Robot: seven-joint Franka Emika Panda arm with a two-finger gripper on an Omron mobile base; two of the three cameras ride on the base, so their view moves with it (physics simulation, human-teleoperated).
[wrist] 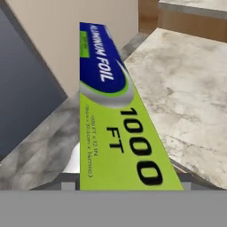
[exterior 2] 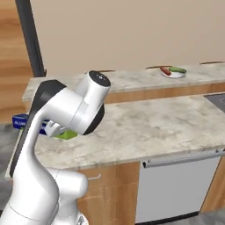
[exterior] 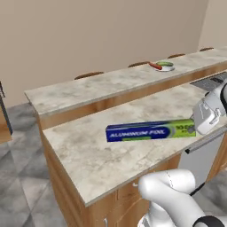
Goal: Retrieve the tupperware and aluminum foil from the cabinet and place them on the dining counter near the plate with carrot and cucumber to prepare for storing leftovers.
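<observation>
My gripper [exterior: 192, 128] is shut on the lime-green end of the aluminum foil [exterior: 148, 131], a long dark blue box held level just above the lower counter. In the right base view my arm hides most of the box, leaving its blue end [exterior 2: 19, 121] and a bit of green showing. The hand view looks along the aluminum foil [wrist: 117, 128], with the printed face up. The plate with carrot and cucumber [exterior: 163, 66] [exterior 2: 174, 72] sits far along the raised dining counter [exterior: 84, 91] [exterior 2: 132, 80]. The tupperware and the cabinet are out of view.
The lower marbled counter [exterior: 111, 155] lies under the box, with a dishwasher front [exterior 2: 178, 186] below it and a cooktop [exterior: 212, 81] at its far end. Stool seats [exterior: 88, 75] line the dining counter's far side. A dark post [exterior 2: 30, 35] stands at the left.
</observation>
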